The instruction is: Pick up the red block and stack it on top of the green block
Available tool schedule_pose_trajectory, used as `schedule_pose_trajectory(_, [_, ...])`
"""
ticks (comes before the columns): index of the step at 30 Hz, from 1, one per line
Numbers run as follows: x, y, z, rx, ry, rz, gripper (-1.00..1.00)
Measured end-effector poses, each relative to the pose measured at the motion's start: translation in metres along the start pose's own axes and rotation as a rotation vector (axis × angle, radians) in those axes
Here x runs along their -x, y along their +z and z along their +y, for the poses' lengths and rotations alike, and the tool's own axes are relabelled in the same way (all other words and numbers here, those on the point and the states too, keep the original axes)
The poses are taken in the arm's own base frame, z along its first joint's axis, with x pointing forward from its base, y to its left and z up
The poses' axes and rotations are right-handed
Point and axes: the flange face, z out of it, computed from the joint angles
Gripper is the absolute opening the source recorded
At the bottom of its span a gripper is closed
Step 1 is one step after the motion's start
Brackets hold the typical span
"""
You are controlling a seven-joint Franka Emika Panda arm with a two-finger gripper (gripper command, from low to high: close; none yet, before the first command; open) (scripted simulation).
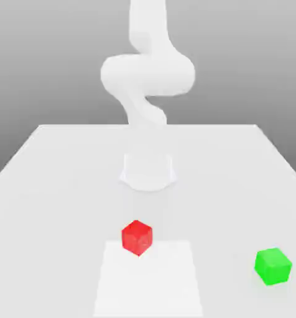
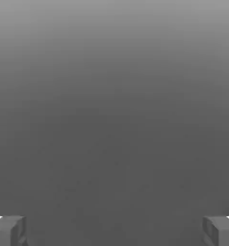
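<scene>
On my feed the red block (image 1: 137, 238) sits on the counter (image 1: 63, 211), at the far edge of a white patch (image 1: 148, 279), left of that edge's middle as the exterior view has it. It is turned so that one corner faces the camera, and its faces are plain red; I read no brand, label or lettering on them.

Well apart from it, toward the exterior view's right, I have the green block (image 1: 273, 266), also turned at an angle and just as plain, with no writing I can make out. The two blocks are not touching.

Behind them the white arm (image 1: 148, 74) rises from its base (image 1: 148, 172) on the counter, and I find no marking on it either. In the hand view my claw (image 2: 114, 231) is released: its two fingers (image 2: 9, 231) stand wide apart, with nothing between them, against a grey background.
</scene>
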Motion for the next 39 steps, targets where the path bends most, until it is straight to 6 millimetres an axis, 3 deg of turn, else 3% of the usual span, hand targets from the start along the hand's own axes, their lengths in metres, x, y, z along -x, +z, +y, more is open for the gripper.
schedule_pose_trajectory(4, [0.019,0.095,0.039,0.117,0.127,-0.089,0.0])
schedule_pose_trajectory(9, [0.066,0.192,0.104,0.281,0.274,-0.179,0.0])
schedule_pose_trajectory(13, [0.12,0.252,0.17,0.437,0.392,-0.237,0.0])
schedule_pose_trajectory(18, [0.199,0.309,0.263,0.641,0.532,-0.289,0.0])
schedule_pose_trajectory(24, [0.228,0.345,0.298,0.669,0.551,-0.295,0.0])
schedule_pose_trajectory(25, [0.232,0.35,0.302,0.671,0.552,-0.295,-1.0])
schedule_pose_trajectory(32, [0.233,0.351,0.302,0.67,0.551,-0.294,-1.0])
schedule_pose_trajectory(39, [0.212,0.317,0.278,0.669,0.55,-0.295,-1.0])
